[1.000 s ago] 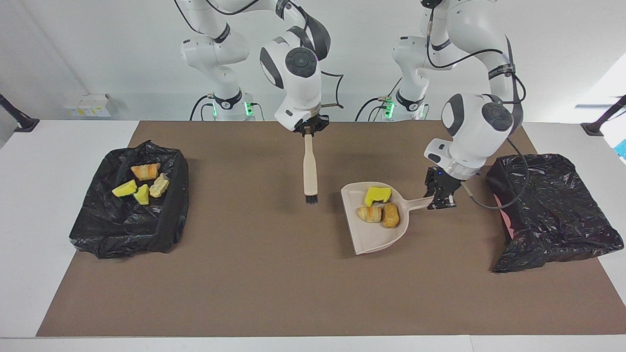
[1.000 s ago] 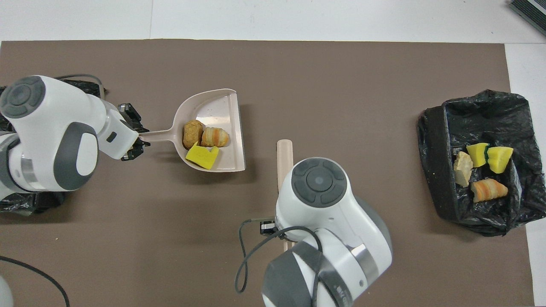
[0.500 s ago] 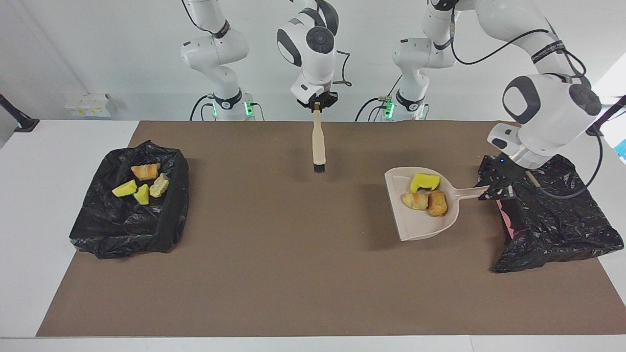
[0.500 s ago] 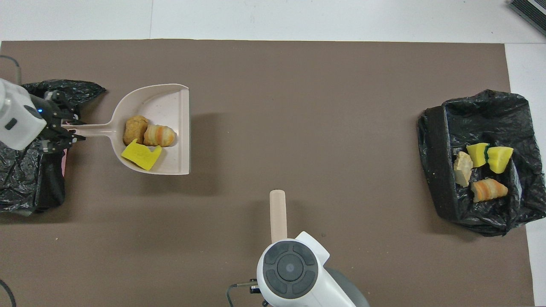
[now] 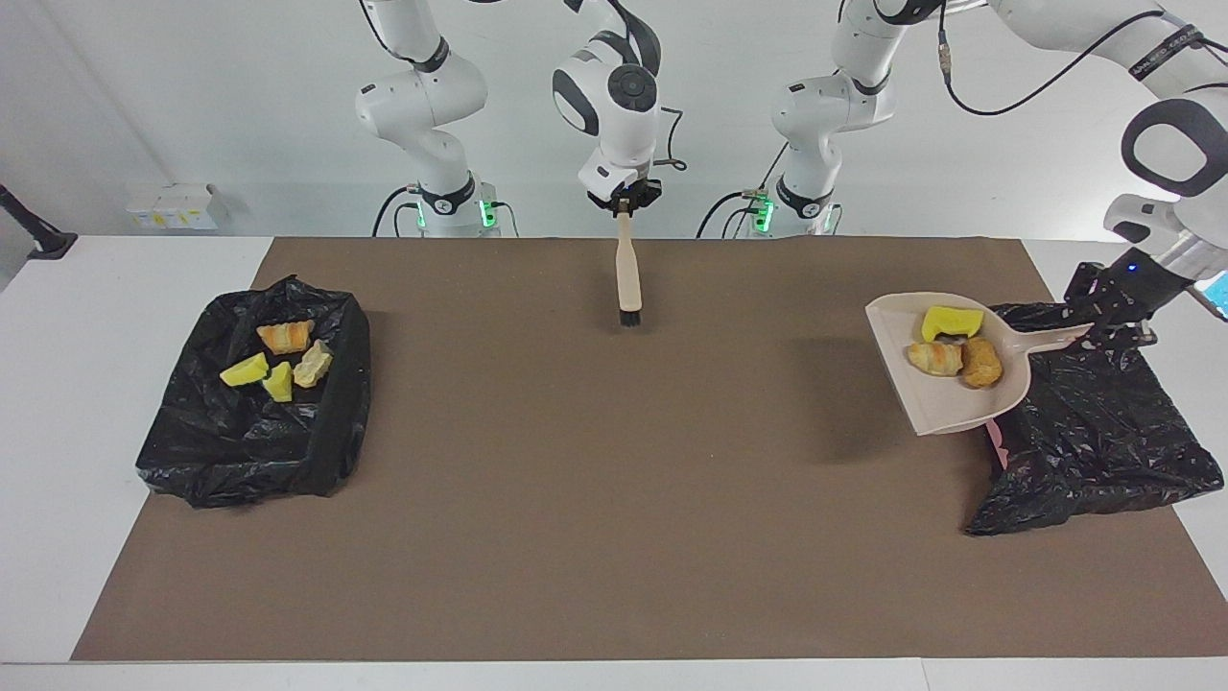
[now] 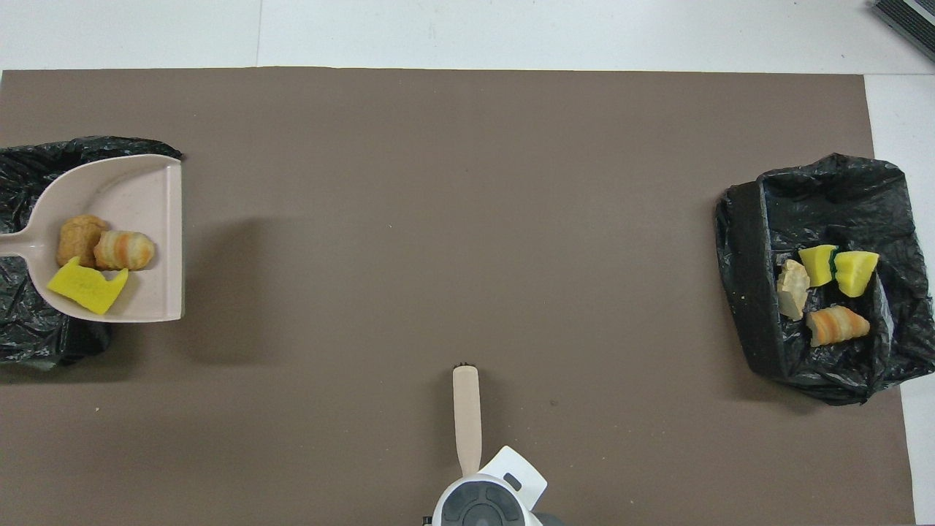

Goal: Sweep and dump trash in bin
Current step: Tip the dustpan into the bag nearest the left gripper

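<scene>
I have the left pincer (image 5: pixel 1113 321) pinching the dustpan's (image 5: pixel 945 403) handle, carrying it level over the edge of the black bin (image 5: pixel 1094 432) at the left arm's end so its three trash pieces (image 5: pixel 955 350) stay in until I tip. The right pincer (image 5: pixel 625 202), pressed onto the brush (image 5: pixel 627 278), waits raised over the counter (image 5: pixel 576 499), clear of the dump; four pieces lie in the other bin (image 5: pixel 240 432).

The middle of the brown-matted bench (image 5: pixel 576 499) lies bare between two crumpled black plastic-lined bins, one (image 5: pixel 251 408) at the right arm's end and one (image 5: pixel 1094 432) at the left arm's. A beige plastic dustpan (image 5: pixel 945 403) hangs over the latter bin's inner edge, and a wooden-handled black-bristled brush (image 5: pixel 627 278) dangles above the mat nearer the robots.
</scene>
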`<state>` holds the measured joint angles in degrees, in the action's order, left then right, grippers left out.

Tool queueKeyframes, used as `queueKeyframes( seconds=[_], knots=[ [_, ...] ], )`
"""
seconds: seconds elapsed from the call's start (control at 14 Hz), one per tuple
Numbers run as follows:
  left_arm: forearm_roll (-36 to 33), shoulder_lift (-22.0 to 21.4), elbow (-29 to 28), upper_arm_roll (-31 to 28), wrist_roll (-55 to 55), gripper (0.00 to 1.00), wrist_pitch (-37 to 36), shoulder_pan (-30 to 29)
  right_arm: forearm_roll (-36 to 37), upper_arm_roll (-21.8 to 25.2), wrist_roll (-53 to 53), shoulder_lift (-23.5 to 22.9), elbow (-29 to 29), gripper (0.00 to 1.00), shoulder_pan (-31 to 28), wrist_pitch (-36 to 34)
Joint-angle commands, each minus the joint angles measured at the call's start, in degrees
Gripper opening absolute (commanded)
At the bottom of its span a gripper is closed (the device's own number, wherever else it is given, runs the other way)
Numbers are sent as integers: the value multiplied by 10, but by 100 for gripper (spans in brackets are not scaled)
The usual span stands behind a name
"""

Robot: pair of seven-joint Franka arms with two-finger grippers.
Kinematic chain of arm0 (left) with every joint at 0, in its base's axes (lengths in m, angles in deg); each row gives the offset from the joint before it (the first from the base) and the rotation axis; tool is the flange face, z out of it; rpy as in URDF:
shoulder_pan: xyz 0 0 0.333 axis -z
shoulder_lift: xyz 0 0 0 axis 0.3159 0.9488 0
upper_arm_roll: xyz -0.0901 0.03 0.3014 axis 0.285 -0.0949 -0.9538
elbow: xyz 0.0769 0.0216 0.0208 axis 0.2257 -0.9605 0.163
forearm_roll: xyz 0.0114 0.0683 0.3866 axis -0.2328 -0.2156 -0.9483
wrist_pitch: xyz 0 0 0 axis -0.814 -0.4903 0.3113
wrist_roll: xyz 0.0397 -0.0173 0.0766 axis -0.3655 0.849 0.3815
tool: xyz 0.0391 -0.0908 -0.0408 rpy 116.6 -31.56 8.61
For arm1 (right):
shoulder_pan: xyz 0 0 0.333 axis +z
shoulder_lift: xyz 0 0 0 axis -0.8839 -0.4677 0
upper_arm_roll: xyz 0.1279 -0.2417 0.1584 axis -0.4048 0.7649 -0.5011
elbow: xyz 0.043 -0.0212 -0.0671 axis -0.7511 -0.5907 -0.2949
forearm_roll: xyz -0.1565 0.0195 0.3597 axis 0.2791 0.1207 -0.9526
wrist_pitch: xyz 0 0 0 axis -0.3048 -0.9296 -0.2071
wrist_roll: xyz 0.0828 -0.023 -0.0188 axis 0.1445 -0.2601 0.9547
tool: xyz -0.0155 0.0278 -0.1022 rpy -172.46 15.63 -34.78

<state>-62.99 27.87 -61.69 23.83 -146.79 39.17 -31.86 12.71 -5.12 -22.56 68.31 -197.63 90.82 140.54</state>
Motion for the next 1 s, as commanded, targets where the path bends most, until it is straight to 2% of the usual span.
queueKeyframes(
  seconds=[0.0,0.14,0.29,0.57,0.64,0.71,0.79,0.93],
  knots=[
    [-30,3,19,7,-14,0,7,-51,-19,2,-11,-7,-16,0,10,29],
    [-56,5,21,7,-33,0,36,-75,-19,2,-10,-10,-17,0,11,32],
    [-116,20,38,7,-54,0,70,-84,-19,1,-9,-17,-18,2,14,38],
    [-196,25,38,5,-40,0,112,-81,-30,2,-13,-21,-19,30,14,46],
    [-228,25,38,5,-32,0,129,-77,-30,1,-12,-24,-19,42,14,51],
    [-265,25,37,5,-14,0,140,-74,-30,2,-11,-26,-19,43,15,51],
    [-305,24,33,7,0,0,141,-70,-30,2,-7,-28,-16,52,15,51],
    [-340,23,31,6,4,0,143,-55,-30,3,-11,-41,4,59,14,51]
  ],
)
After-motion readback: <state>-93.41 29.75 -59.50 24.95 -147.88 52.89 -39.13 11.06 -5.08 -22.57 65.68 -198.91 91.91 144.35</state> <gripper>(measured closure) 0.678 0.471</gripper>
